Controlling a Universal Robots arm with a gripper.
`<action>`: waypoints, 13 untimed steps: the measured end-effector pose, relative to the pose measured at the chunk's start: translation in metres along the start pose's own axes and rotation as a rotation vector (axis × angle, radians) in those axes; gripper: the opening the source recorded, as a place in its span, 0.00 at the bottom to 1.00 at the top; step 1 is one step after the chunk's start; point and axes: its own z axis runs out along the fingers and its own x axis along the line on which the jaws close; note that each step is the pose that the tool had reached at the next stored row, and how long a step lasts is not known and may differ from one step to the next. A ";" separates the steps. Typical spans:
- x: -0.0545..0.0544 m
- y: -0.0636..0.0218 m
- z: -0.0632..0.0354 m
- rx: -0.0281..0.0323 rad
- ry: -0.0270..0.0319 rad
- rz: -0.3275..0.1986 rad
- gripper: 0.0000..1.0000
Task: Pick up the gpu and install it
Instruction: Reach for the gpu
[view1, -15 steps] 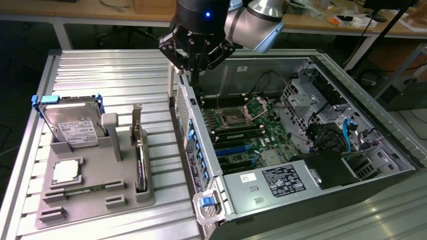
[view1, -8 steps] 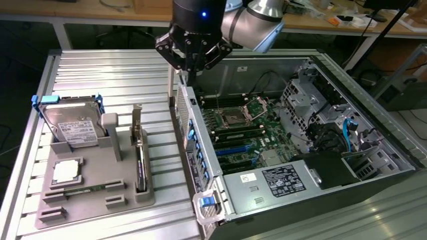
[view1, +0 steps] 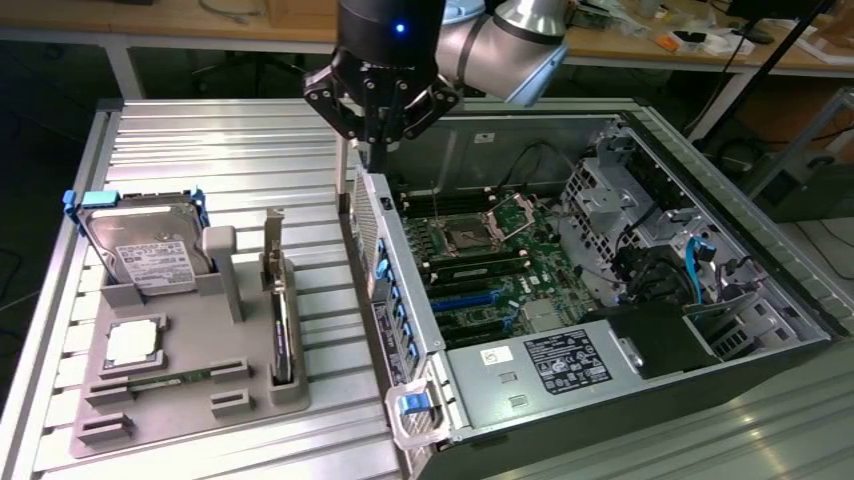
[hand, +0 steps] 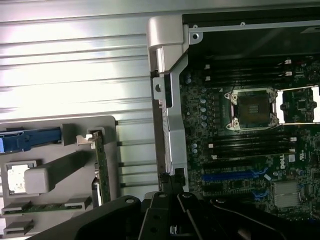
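The gpu (view1: 279, 300) is a thin dark card with a silver bracket strip. It stands on edge in a slot of the grey holder tray (view1: 254, 395) on the exterior view's left, and the wrist view shows its green edge (hand: 100, 167). My gripper (view1: 375, 150) hangs shut and empty over the rear wall of the open computer case (view1: 400, 300), apart from the gpu. In the wrist view, the gripper (hand: 169, 186) has its dark fingers pressed together above that wall. Blue expansion slots (view1: 461, 300) lie on the motherboard (view1: 487, 240) inside the case.
The tray also carries a silver hard drive (view1: 147, 250) in a blue frame, a square processor (view1: 134, 342) and a narrow memory stick (view1: 167, 382). A power supply (view1: 561, 360) and drive cages (view1: 627, 200) crowd the case. Everything rests on a ribbed metal table (view1: 214, 150).
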 end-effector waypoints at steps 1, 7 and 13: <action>0.001 -0.0001 0.0000 0.0000 0.0000 0.000 0.11; 0.005 -0.0004 -0.0001 -0.0001 0.0000 0.000 0.11; 0.010 -0.0007 -0.0003 0.0000 0.0000 0.000 0.11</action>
